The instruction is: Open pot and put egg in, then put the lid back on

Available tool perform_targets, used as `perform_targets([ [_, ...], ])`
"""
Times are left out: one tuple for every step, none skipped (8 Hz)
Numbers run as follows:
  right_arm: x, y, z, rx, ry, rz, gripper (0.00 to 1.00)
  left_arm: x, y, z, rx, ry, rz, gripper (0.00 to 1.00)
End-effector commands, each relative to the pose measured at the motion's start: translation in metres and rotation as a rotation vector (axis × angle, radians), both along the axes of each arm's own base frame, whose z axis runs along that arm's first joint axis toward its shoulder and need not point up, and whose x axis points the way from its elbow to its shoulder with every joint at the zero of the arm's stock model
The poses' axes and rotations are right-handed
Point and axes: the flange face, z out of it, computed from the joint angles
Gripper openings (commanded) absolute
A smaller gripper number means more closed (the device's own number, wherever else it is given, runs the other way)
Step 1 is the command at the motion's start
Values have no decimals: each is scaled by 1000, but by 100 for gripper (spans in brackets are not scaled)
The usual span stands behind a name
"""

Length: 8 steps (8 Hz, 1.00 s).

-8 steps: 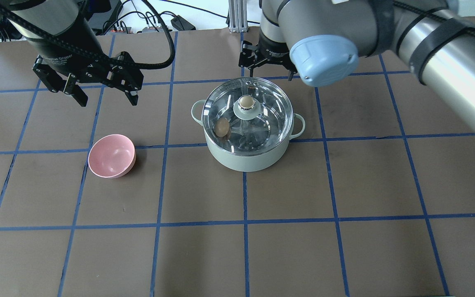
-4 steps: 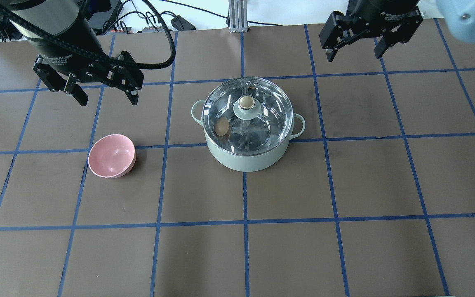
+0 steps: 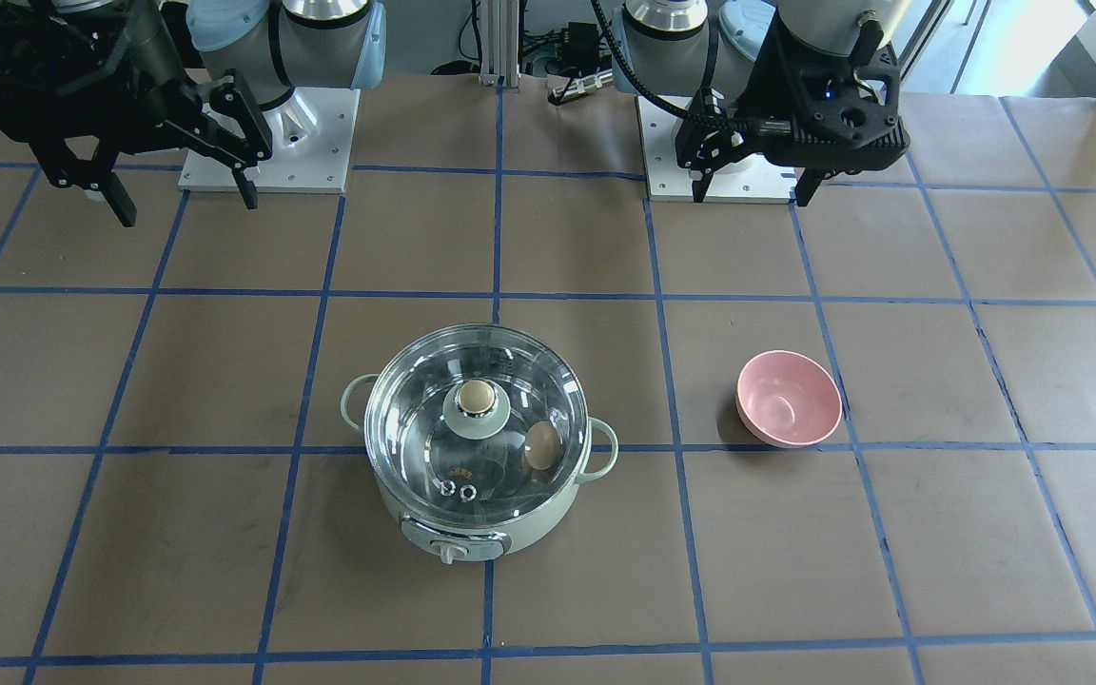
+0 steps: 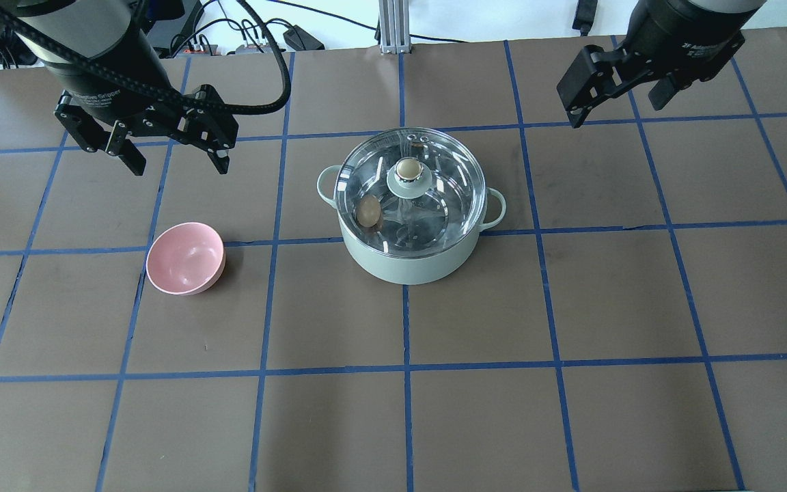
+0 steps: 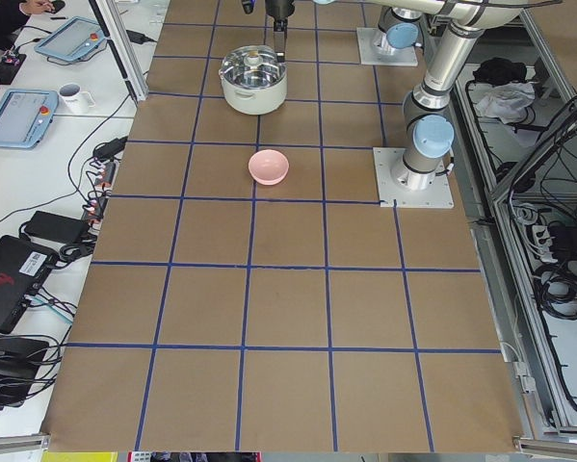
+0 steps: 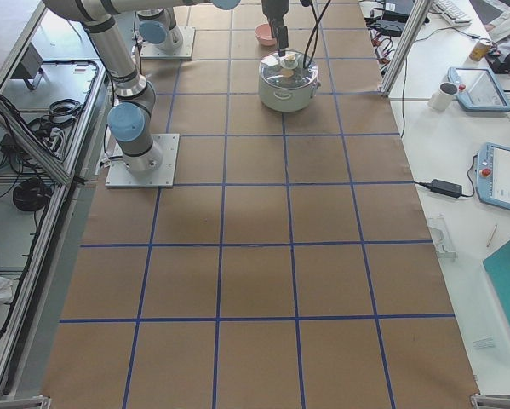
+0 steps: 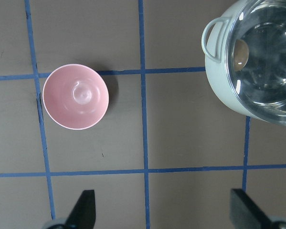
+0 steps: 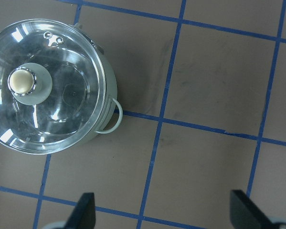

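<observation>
Inside the pot (image 4: 407,263), under the closed lid (image 4: 448,191), lies the egg (image 4: 367,211).
The glass lid looks heavy, slick and breakable, so its tan knob (image 4: 407,167) is the sensible hold; the egg is likely light and fragile. On either side of the pot the left gripper (image 4: 178,164) and right gripper (image 4: 615,109) hang raised, fingers spread wide, empty.

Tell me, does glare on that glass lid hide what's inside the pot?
Overhead view: streaky reflections on the lid, yet the egg shows through. Right wrist view: white glare washes the lid's left edge; no egg discernible. Side views: pot too small to judge.
</observation>
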Motion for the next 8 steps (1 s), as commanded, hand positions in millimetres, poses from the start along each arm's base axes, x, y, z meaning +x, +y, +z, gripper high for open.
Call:
perform_targets([
  [-7,0,-6,-8,8,48,100,1,0,0,0,-6,0,100],
  [-7,-2,-7,-5,-3,46,100,1,0,0,-2,-6,0,100],
  [-7,-1,-8,2,-3,46,100,0,0,0,-1,-3,0,100],
  [-7,-2,-8,-4,-2,49,100,0,0,0,-1,0,0,100],
  [-8,-1,-6,-10,7,48,100,0,0,0,-1,-1,0,100],
  [-8,0,-5,-13,7,44,100,1,0,0,-1,-1,0,100],
  [-8,-1,-6,-11,5,45,100,1,0,0,-1,-1,1,100],
  [-8,-1,-6,-11,5,45,100,1,0,0,-1,-1,0,100],
])
